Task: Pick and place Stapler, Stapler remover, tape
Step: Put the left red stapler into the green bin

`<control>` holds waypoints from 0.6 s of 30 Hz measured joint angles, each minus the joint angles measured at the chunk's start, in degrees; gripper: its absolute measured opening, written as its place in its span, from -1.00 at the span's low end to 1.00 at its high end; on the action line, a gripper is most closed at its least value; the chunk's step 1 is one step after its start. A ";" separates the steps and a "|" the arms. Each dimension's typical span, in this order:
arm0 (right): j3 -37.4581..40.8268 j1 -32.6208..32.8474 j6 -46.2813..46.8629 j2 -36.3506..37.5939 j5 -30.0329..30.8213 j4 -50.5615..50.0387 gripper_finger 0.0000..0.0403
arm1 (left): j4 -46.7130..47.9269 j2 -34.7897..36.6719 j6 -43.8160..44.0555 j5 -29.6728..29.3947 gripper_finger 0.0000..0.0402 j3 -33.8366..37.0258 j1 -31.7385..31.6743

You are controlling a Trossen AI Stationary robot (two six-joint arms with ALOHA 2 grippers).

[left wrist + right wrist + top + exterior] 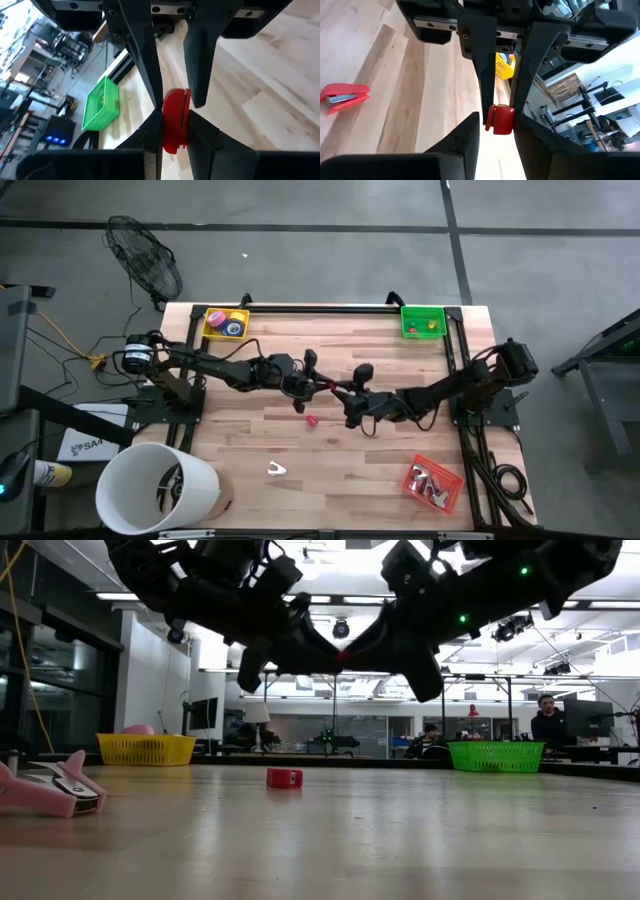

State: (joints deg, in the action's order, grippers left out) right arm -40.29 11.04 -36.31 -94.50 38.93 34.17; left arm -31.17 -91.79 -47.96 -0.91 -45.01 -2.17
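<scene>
A small red stapler, seen end-on in the left wrist view (175, 120), hangs in the air above the table's middle. My left gripper (175, 129) reaches in from the left and is shut on it. My right gripper (497, 125) comes from the right, open. Its fingers stand close on either side of the same stapler, and I see no touch. Another red stapler (311, 420) lies flat on the wood just near of the grippers. The pale pink staple remover (277, 470) lies nearer the near edge, resting on its side (50, 790). My left gripper pinches the small red stapler between its two fingers (150, 137). The fingers come roughly level from the table's left. The stapler is held between them, lifted clear of the table (343, 655).
A yellow bin (226, 323) holding some items stands at the far left and a green bin (422, 320) at the far right. A red tray (433, 485) lies at the near right. A white bucket (150, 490) stands off the near left corner.
</scene>
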 joint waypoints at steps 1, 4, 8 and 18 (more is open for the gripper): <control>0.00 0.30 0.00 0.00 0.27 0.07 -0.46 | -0.32 0.00 0.02 0.76 -0.75 0.00 0.00; 0.00 0.84 -0.03 0.00 0.42 0.63 -0.49 | -0.79 0.00 0.19 2.27 -0.75 0.02 -0.04; 0.05 1.06 -0.13 0.00 0.21 1.86 -0.55 | -0.91 0.00 0.49 3.36 -0.75 0.02 -0.04; 0.12 1.08 -0.12 0.02 -1.43 3.11 -0.59 | -1.17 0.04 1.64 6.26 -0.75 0.04 -0.11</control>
State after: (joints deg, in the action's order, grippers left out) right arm -40.18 12.12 -36.42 -94.48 37.49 37.29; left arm -32.34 -91.74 -46.32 5.35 -44.97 -2.28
